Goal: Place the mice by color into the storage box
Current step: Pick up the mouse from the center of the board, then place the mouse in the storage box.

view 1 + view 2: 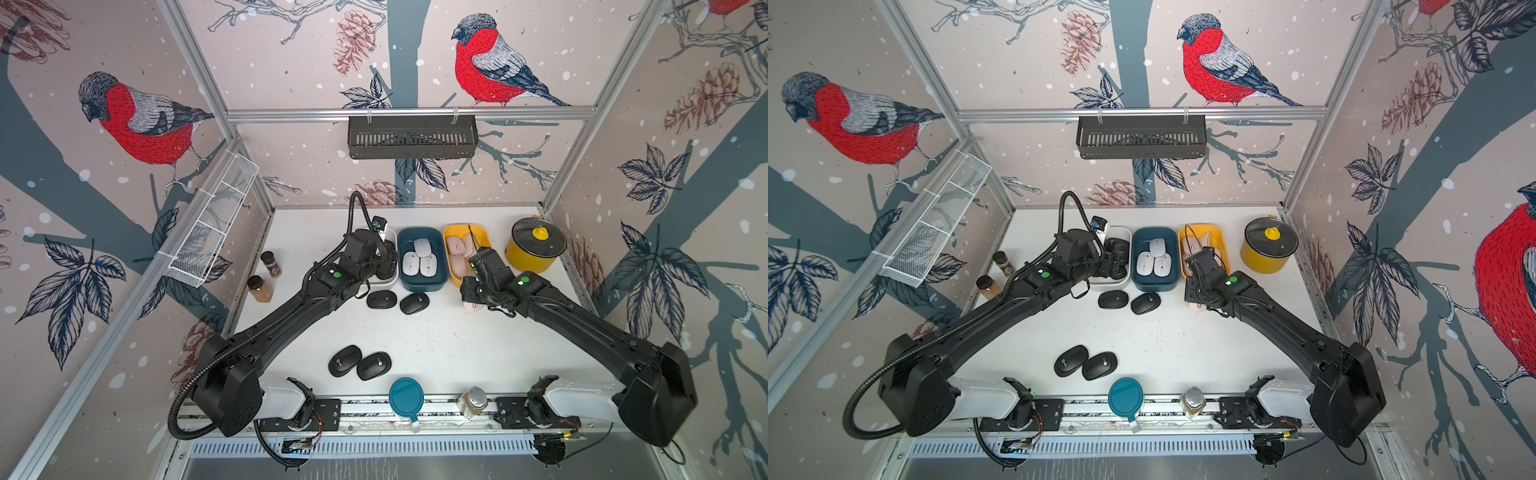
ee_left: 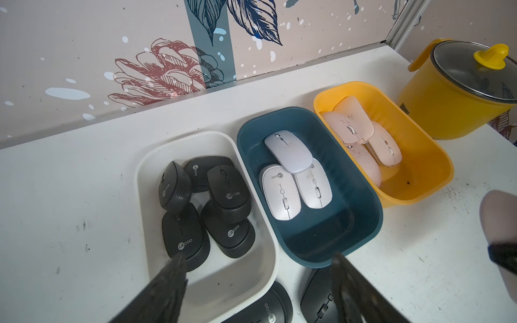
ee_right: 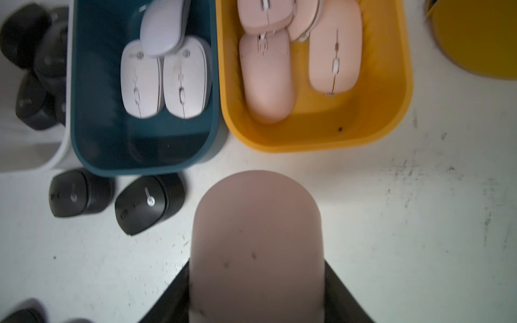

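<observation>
As seen from overhead in both top views, shows the right gripper (image 1: 473,300) clenched on a pink mouse (image 1: 473,308), well above the desk (image 1: 436,340) and just in front of the yellow box (image 1: 478,231). Has it lifted clear, not touching. Places the left gripper (image 1: 384,266) above the white box (image 1: 384,283), its jaws masked by its own wrist. Leaves four loose black mice (image 1: 382,300) on the desk: two just beside the front walls of the white box and blue box (image 1: 422,286), two touching each other near the front edge.

From the left wrist, reveals what overhead hides: left gripper (image 2: 258,258) released, jaws wide apart, holding nothing. Counts five stored black mice (image 2: 228,193) in the white box (image 2: 140,173) and three white mice (image 2: 288,151) in the blue box (image 2: 321,237). Finds several pink mice (image 2: 352,123) heaped at the far end of the yellow box (image 2: 419,181). Catches only an edge of the held pink mouse (image 2: 498,218).

From the right wrist, though blurred, fills with the pink mouse (image 3: 257,246), pinched across one end by the right gripper (image 3: 257,293). Shows the near right corner of the yellow box (image 3: 307,142) bare.

Judging ahead:
- Could swivel or slip, given the smooth shell and the grip near one end.
- Could clip the box's near rim if carried in low.
- Could slide off the heap if let go above it rather than above the bare floor.
</observation>
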`<action>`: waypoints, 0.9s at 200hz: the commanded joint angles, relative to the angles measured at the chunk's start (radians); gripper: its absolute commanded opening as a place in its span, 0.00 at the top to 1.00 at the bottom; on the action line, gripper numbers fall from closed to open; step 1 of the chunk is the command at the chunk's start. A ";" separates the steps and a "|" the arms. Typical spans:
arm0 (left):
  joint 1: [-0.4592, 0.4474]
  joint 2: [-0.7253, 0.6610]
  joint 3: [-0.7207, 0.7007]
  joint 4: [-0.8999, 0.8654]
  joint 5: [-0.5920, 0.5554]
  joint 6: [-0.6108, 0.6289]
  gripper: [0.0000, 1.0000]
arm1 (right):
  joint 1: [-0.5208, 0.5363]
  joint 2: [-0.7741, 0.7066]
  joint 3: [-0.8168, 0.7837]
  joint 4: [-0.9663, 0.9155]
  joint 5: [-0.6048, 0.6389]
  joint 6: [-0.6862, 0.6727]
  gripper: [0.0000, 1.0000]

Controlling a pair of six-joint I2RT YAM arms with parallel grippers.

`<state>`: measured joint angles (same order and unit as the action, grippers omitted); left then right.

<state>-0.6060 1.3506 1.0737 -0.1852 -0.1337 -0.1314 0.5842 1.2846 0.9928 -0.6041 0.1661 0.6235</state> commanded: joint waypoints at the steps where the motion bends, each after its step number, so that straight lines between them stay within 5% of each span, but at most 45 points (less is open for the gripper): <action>1: 0.000 -0.011 0.003 0.023 -0.011 0.004 0.20 | -0.060 0.039 0.061 0.107 0.027 -0.074 0.46; 55: 0.000 -0.011 0.002 0.026 -0.014 0.007 0.20 | -0.188 0.167 0.177 0.164 0.028 -0.152 0.46; 180: 0.000 0.004 0.002 0.023 -0.018 0.011 0.20 | -0.268 0.430 0.245 0.254 0.024 -0.214 0.45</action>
<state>-0.6060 1.3525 1.0737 -0.1852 -0.1352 -0.1307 0.3229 1.6833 1.2251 -0.3866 0.1936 0.4358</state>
